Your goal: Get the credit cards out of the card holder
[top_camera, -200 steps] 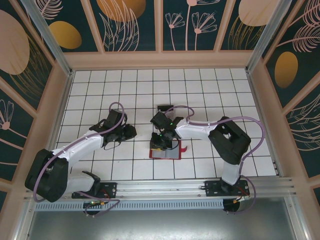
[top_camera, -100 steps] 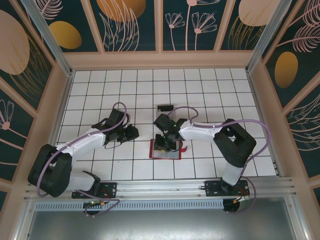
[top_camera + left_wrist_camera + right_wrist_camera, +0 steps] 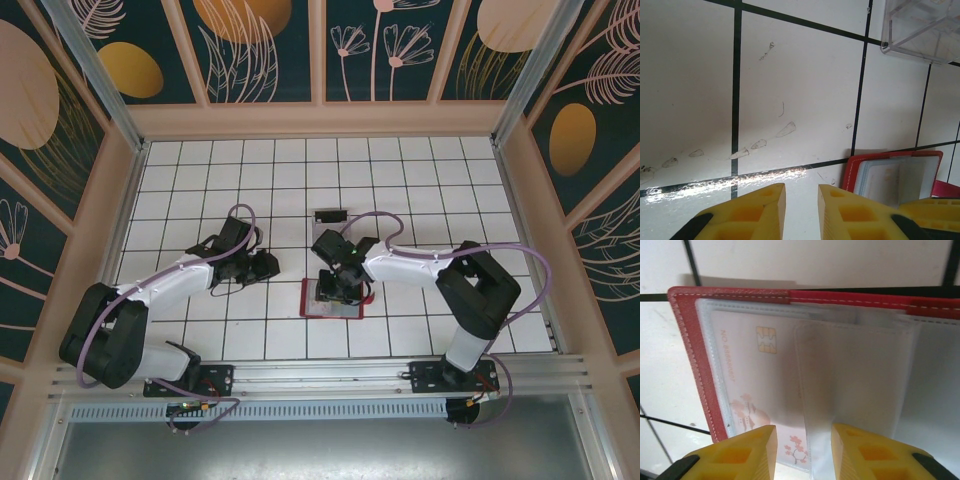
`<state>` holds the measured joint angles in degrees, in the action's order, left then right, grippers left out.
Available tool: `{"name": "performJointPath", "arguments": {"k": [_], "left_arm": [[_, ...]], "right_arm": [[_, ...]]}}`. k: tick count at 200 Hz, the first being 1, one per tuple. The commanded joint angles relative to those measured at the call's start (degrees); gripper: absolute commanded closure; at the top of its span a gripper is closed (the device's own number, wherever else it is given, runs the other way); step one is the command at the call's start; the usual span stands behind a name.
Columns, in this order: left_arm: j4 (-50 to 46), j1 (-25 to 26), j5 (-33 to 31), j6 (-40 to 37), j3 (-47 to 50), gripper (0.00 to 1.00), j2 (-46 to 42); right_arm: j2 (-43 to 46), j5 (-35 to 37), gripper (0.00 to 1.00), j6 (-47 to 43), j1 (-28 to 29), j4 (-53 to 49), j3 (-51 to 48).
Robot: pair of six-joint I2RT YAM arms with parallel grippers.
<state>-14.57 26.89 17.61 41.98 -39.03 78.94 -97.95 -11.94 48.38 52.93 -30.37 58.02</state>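
White tile ruled with black lines covers the desk (image 3: 200,170), the biggest thing we see. Just below the middle of the top view the red card holder (image 3: 330,309) lies open and flat, inside up. We read its long axis as running left to right across that frame, roughly parallel to the rail (image 3: 330,372) at the bottom, with the little red closing tab (image 3: 367,296) poking out at the right end. A clear plastic box (image 3: 920,27) sits in the upper right of the left wrist view, apart from the holder in that view's lower right.

The right end effector (image 3: 804,450) hangs directly over the open holder; its yellow fingers (image 3: 735,455) are spread, and we see nothing pinched between them. The left end effector (image 3: 801,205) hovers over bare tile left of the holder, fingers nearly together with a narrow slit and nothing in it.

Smallest is the credit card (image 3: 747,390): pale, with a gold chip and pink blossoms, tucked in a frosted sleeve (image 3: 706,340) at the left of the right wrist view. Its long axis runs top to bottom there, chip end toward the top.

We judge the job unfinished: this card is not yet out and neither end effector holds one. The neighbouring sleeve (image 3: 855,380) is too cloudy for us to say whether it hides another, and whether any card has already been removed we cannot tell.
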Motion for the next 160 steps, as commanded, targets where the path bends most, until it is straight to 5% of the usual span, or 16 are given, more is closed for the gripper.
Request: {"name": "performJointPath", "arguments": {"k": [1,160], "left_arm": [[0.15,-0.23,0.68,-1.19,-1.23,0.74,0.51],[0.59,-0.26,1.69,-3.29,-1.23,0.75,1.58]], "right_arm": [[1.83,4.78,0.64,0.07,-0.10,-5.67,1.50],[-4.03,14.31,0.52,-0.58,2.97,-18.58,10.45]]}}
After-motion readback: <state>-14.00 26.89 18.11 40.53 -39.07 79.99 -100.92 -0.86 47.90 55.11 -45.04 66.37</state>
